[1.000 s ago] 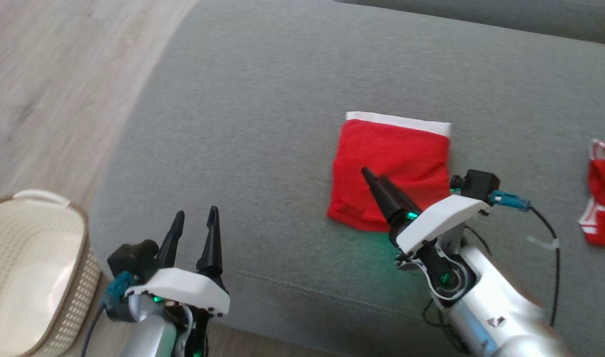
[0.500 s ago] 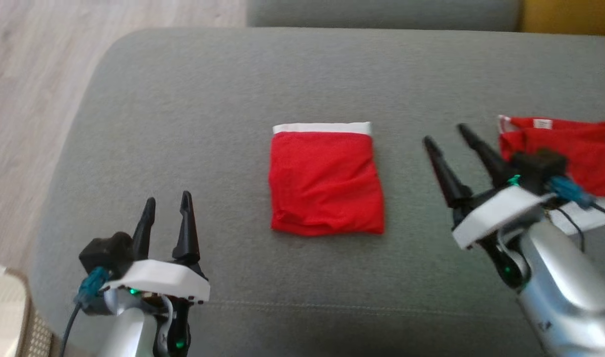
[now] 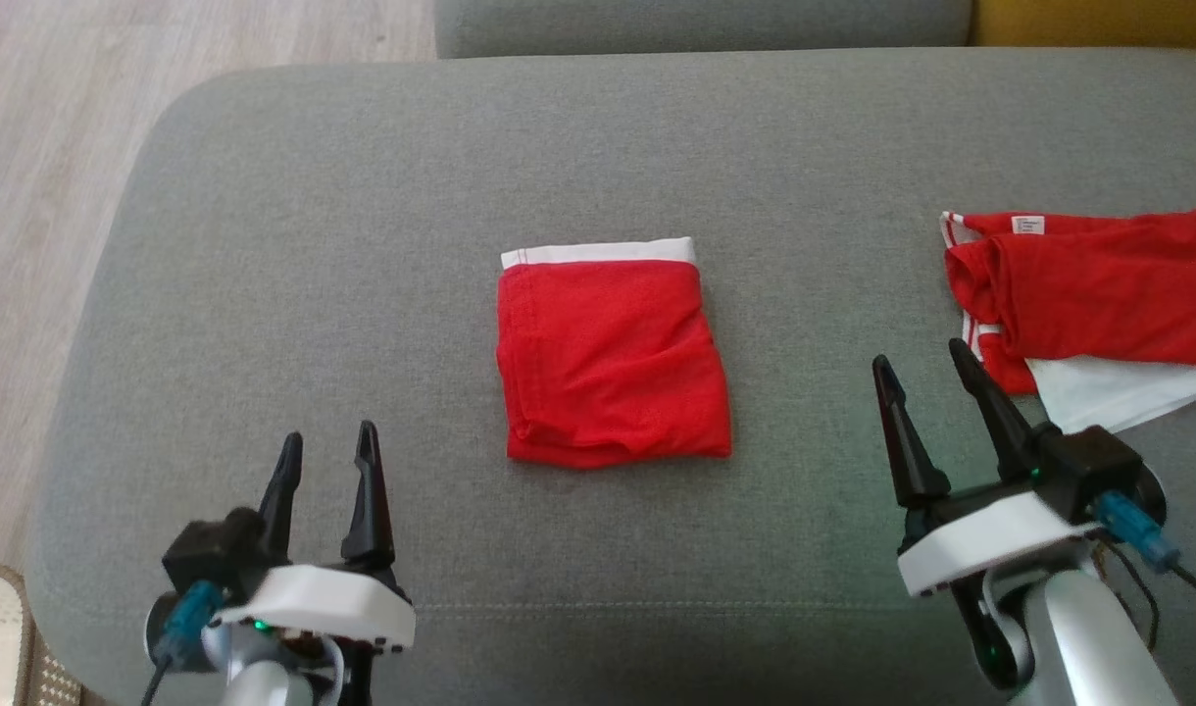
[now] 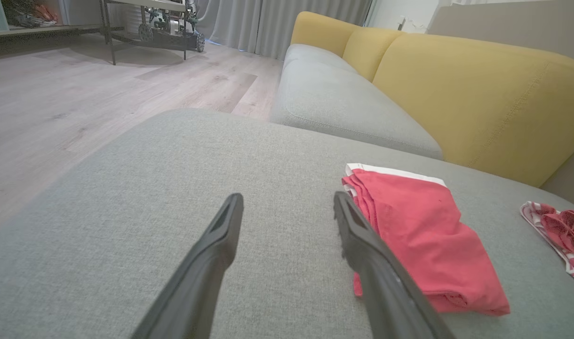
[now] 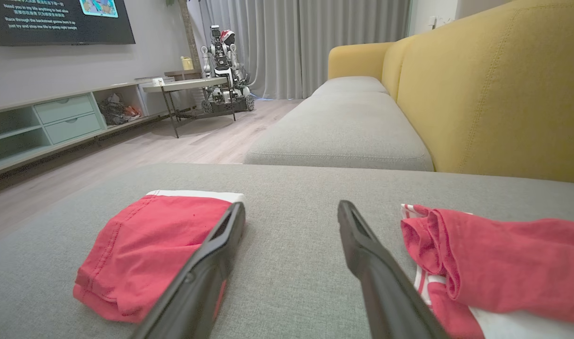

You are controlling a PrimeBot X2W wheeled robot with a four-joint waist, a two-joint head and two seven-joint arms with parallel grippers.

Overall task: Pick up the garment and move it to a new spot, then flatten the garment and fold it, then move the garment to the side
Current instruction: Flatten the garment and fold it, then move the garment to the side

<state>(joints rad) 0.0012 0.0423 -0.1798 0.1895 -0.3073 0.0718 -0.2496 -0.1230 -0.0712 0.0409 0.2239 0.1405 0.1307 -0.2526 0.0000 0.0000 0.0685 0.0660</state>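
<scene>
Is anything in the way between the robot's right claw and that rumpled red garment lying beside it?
Nothing visible does. The open right gripper is close beside the rumpled red garment, with just bare grey cushion between them. The folded red garment lies off to the gripper's left, out of the path.

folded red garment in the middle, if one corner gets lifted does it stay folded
Probably flops open: the folded red garment is thin, wrinkled cloth in loose layers. Likely light, lying nearly flat on the gray cushion. Pushed, it may bunch on that coarse weave.
</scene>
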